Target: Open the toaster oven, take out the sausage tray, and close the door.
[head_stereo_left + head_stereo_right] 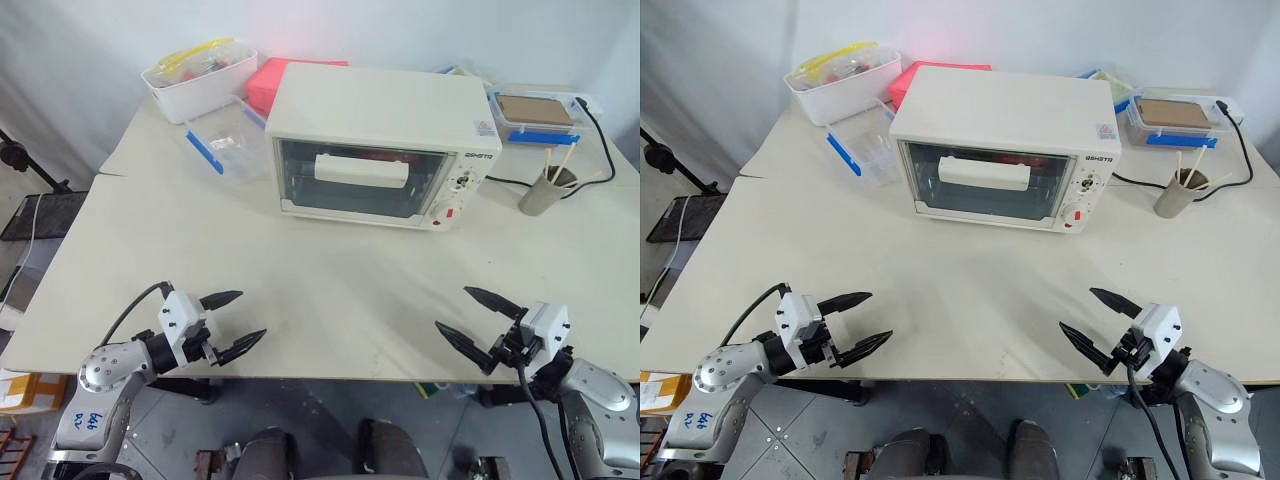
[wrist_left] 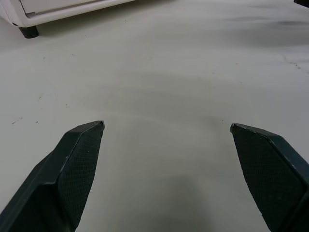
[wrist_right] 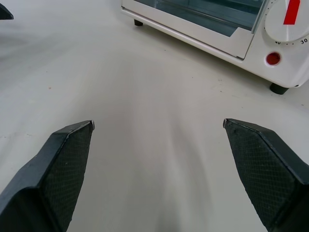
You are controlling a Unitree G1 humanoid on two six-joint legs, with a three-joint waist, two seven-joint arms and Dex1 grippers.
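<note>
The oven is seen with its door shut; nearer than it, the left claw and right claw are held spread, empty, over the table.

Sausage tray dim behind door glass

Even, bright, diffuse overhead lighting; soft shadows lie on the surface beneath the fingers. Red glare at 12 o'clock. Focus sharp throughout.
</note>
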